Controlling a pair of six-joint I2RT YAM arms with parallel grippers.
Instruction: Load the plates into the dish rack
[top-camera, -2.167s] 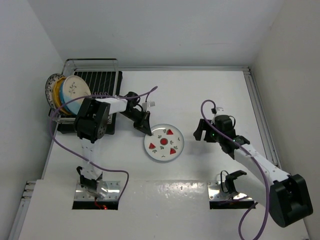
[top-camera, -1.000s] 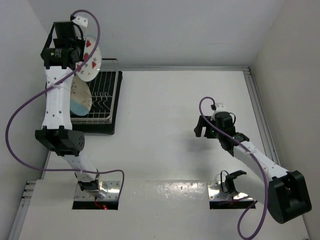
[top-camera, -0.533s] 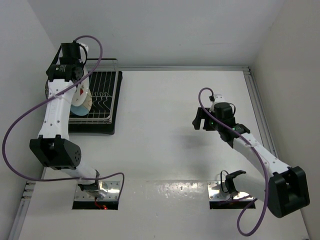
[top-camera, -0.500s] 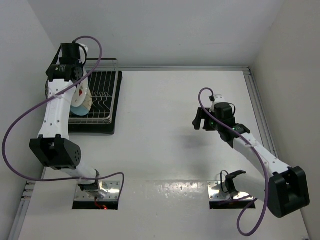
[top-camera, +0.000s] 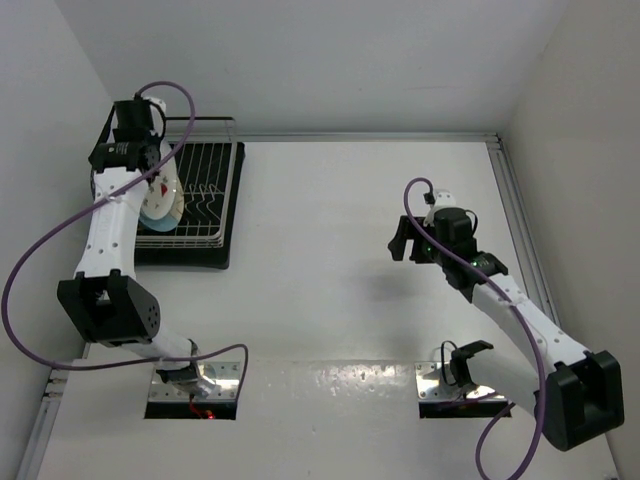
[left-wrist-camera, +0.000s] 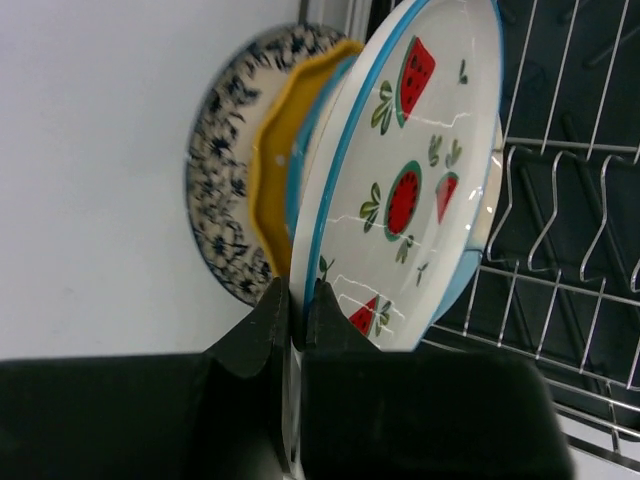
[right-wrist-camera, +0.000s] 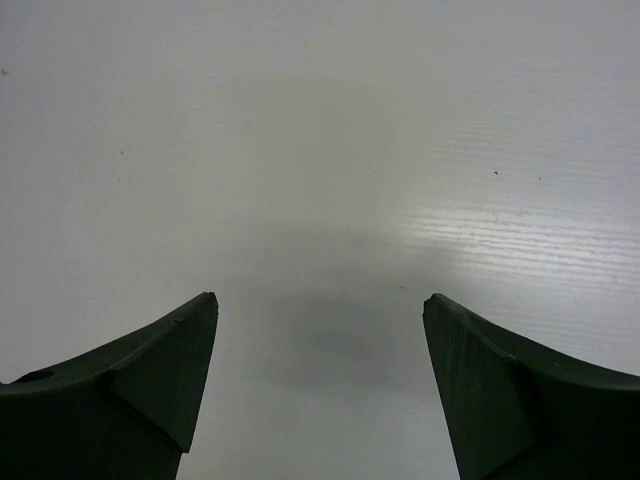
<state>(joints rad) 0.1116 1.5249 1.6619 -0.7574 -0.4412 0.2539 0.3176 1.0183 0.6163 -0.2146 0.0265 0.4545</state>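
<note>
My left gripper is shut on the rim of the white plate with red watermelon slices, jaws pinching its lower edge. The plate stands on edge over the dish rack, close against the other plates. Behind it in the left wrist view are the blue floral plate, the yellow scalloped plate and a teal rim; a light-blue edge shows past it. In the top view the plates stand at the rack's left end. My right gripper is open and empty above bare table.
The rack's silver wire prongs over the black tray stand free to the right of the plates. The left wall is close behind the plates. A raised table edge runs along the right side.
My left gripper took the watermelon plate off the table's middle, lifted it high and brought it down on edge among the racked plates. The right arm shifted only slightly.
</note>
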